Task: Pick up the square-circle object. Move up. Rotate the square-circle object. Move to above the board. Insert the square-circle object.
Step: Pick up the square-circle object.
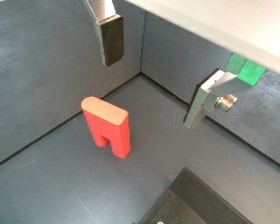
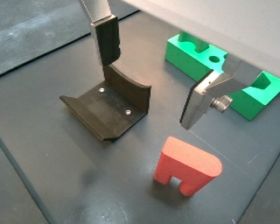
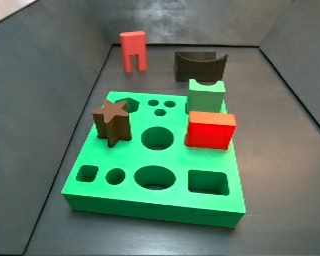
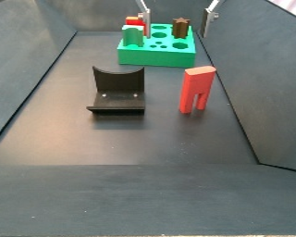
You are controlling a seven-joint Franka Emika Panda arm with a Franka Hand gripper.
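One board (image 3: 89,185) fills the lower half of a side view; its round and square holes near the front edge sit empty. Farther back on it: dark brown star (image 3: 112,119) at left, red cube (image 3: 212,129) at right, small green block (image 3: 208,95) just behind the cube. Beyond, the fixture (image 3: 199,65), then the square-circle object (image 3: 132,50) upright on the floor, top centre. Gripper (image 1: 160,74) empty w/ jaws apart above it, in a wrist view.
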